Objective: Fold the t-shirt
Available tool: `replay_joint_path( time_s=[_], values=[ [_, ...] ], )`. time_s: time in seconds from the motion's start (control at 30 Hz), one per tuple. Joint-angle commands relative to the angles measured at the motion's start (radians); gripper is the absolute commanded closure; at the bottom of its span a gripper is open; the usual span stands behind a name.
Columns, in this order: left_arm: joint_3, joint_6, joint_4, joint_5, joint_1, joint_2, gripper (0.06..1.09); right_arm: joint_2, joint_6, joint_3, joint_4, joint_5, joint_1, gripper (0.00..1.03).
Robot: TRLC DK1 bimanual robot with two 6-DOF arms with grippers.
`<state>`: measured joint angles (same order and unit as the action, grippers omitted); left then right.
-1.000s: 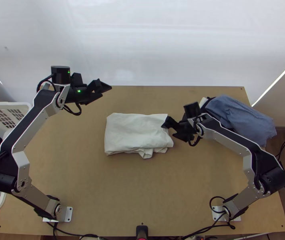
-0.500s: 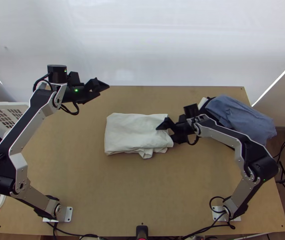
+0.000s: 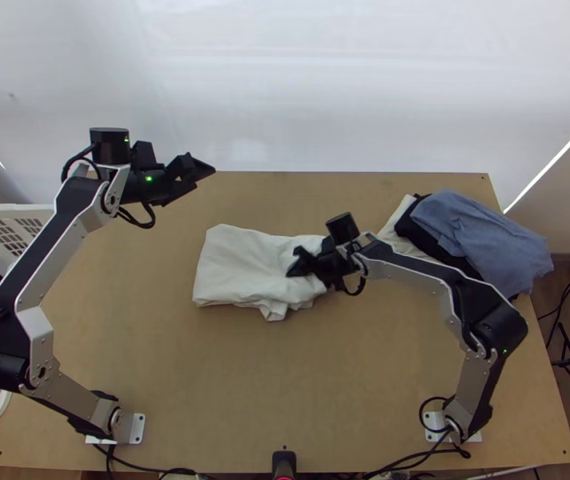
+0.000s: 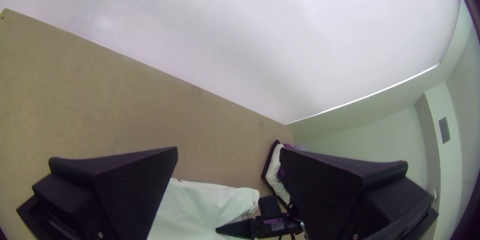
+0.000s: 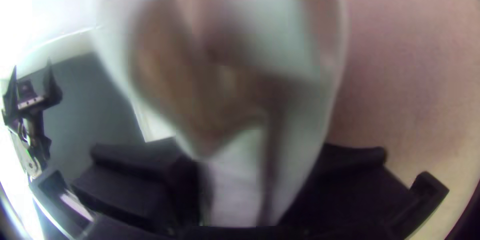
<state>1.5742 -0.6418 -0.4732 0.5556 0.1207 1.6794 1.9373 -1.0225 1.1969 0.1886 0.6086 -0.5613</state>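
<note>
The folded t-shirt (image 3: pixel 237 264) is laid crosswise on the table (image 3: pixel 285 384), long axis left to right, its right end bunched between the right gripper's (image 3: pixel 310 276) parted fingers, the left gripper's (image 3: pixel 204 179) spread wide.

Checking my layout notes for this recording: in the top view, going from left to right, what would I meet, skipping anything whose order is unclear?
White laundry basket → left gripper → white t-shirt → blue cloth.
</note>
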Motion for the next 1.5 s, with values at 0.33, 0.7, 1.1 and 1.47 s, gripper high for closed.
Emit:
replay_joint_path(
  time_s=[0.33, 0.7, 1.1, 1.47],
  values=[
    [-0.003, 0.007, 0.011, -0.003, -0.007, 0.014, 0.10, -0.442, -0.111, 0.061, -0.018, -0.047, 0.239, 1.00],
    [0.017, 0.001, 0.016, -0.013, 0.020, 0.034, 0.10, -0.479, -0.149, 0.242, 0.014, -0.032, 0.408, 1.00],
    [0.017, 0.010, 0.015, -0.013, -0.004, 0.032, 0.10, -0.480, -0.143, 0.273, 0.071, 0.145, 0.681, 1.00],
    [0.020, 0.011, 0.010, -0.013, -0.006, 0.031, 0.10, -0.423, -0.102, 0.265, 0.071, 0.349, 0.906, 1.00]
  ],
)
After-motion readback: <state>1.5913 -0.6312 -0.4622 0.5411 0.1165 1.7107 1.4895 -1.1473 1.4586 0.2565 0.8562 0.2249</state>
